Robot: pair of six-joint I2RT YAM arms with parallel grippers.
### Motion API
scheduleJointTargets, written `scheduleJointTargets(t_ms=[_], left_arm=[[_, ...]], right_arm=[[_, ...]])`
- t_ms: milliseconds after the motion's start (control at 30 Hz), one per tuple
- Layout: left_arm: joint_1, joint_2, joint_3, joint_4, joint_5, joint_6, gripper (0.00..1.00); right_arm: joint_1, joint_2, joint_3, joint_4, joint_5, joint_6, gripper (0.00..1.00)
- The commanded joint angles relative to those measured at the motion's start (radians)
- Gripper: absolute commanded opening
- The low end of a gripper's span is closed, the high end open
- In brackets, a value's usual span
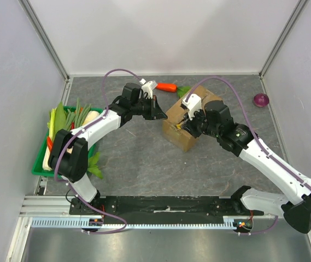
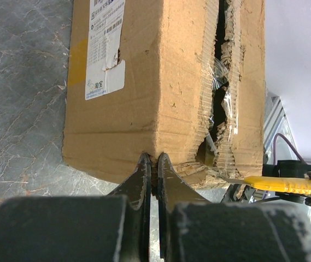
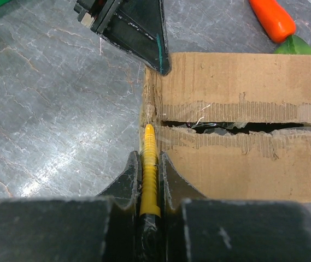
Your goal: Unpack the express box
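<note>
The express box [image 1: 180, 136] is brown cardboard, lying mid-table with a white-and-blue label [image 2: 105, 49] on one side. Its top seam [image 3: 242, 126] is slit open, with ragged edges and shreds of clear tape. The flaps still lie flat. My left gripper [image 1: 156, 109] is shut, its tips [image 2: 154, 158] pressed against the box's [image 2: 139, 82] left end corner. My right gripper [image 3: 151, 155] is shut on a yellow ribbed cutter [image 3: 150, 164]. The cutter's tip sits at the left end of the seam on the box [image 3: 242, 87]. What is inside the box is hidden.
A green tray [image 1: 37, 164] of leafy vegetables stands at the left wall. A carrot [image 1: 166, 87] with a green leaf [image 1: 183, 90] lies just behind the box. A purple onion [image 1: 260, 100] sits at the back right. White walls close in three sides.
</note>
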Motion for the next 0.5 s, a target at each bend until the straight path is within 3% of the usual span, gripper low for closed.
scheduleJointTargets(t_ms=[0,467], left_arm=[[0.017,-0.004,0.016,0.028,-0.116,0.022,0.02],[0.018,-0.007,0.019,0.029,-0.108,0.024,0.02]], right_arm=[[-0.001,-0.025,0.012,-0.220,0.035,-0.023,0.00],[-0.001,-0.046,0.084,-0.294,0.043,-0.044,0.00]])
